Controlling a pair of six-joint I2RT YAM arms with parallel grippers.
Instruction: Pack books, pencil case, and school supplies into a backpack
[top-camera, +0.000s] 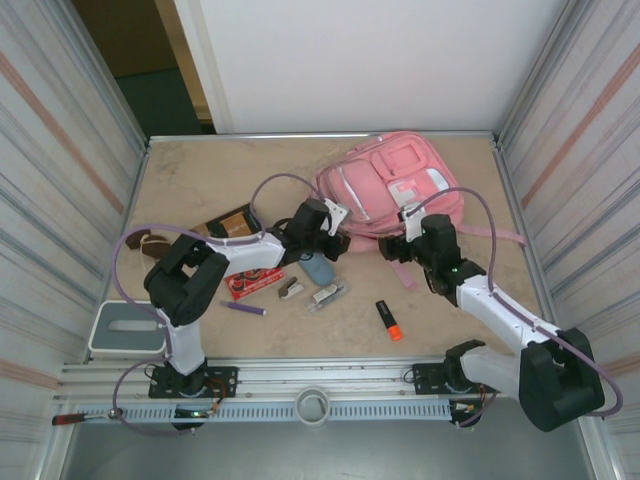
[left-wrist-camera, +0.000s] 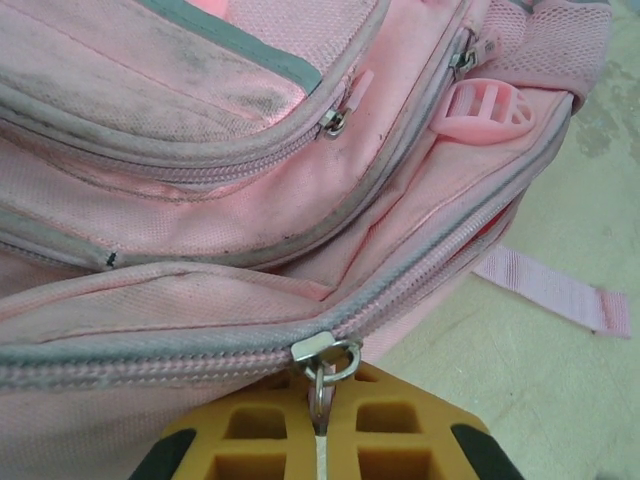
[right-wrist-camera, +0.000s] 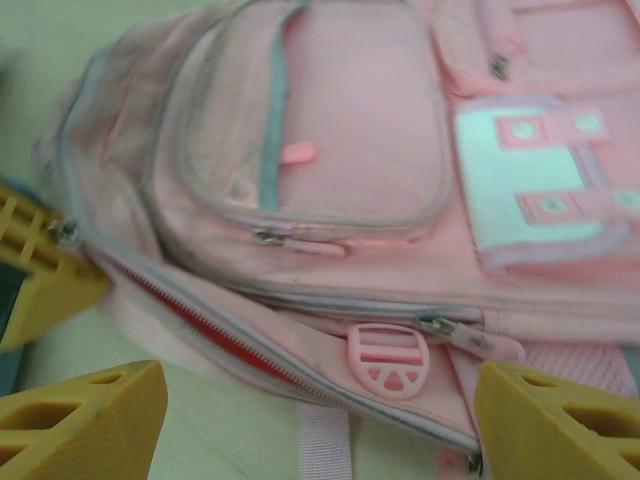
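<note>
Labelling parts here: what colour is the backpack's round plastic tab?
The round plastic tab is pink, clearest in the right wrist view.

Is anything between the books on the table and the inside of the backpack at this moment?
Yes: the main zip of the backpack gapes only as a narrow slit, with the left gripper shut on its pull. The red-covered book and dark book lie outside on the table.

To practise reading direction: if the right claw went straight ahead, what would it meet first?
Likely the backpack, around its round pink tab, though depth is unclear.
</note>
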